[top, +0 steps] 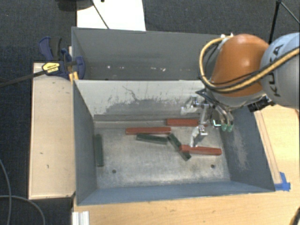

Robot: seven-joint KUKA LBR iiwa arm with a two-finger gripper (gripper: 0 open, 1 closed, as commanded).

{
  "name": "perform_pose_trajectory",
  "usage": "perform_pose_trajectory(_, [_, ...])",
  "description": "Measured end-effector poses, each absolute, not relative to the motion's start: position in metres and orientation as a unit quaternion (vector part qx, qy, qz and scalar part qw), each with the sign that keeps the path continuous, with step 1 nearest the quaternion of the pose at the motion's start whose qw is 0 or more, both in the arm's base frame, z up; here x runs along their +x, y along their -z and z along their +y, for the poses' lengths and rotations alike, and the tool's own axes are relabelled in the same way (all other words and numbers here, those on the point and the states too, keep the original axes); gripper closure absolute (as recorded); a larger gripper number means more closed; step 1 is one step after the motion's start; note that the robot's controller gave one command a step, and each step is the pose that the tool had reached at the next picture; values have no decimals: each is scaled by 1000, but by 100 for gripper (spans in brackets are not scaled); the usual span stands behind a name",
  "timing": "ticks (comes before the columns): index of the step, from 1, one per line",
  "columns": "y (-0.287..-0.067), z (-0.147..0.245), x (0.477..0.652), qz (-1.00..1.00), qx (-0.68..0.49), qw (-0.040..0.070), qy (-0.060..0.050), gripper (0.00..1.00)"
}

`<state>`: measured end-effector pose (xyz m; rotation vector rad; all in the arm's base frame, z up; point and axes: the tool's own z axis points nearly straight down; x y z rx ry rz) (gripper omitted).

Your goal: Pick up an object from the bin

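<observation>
My gripper (213, 130) hangs in the right part of the bin, open, with nothing between its fingers. One silvery fingertip (199, 137) points down just above a red flat bar (204, 150) lying on the bin floor. A short dark green bar (178, 146) lies slanted against that red bar's left end. Another red bar (182, 122) rests by the back wall, just left of the gripper.
Left of the gripper a long red bar (147, 131) and a dark green bar (152, 138) lie side by side mid-bin. A dark green bar (99, 150) lies lengthwise by the left wall. The arm's orange dome and cables overhang the right rear corner.
</observation>
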<state>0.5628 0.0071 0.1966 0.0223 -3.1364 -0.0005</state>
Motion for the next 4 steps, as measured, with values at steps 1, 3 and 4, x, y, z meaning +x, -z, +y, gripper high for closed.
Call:
perform_pose_trajectory(1, [-199, 7, 563, -1000, 7, 1, 0, 0])
perform_pose_trajectory(3, [-122, 2, 554, -1000, 11, -4, 0, 0])
perform_pose_trajectory(4, [-76, -11, 548, -997, 75, -10, 0, 100])
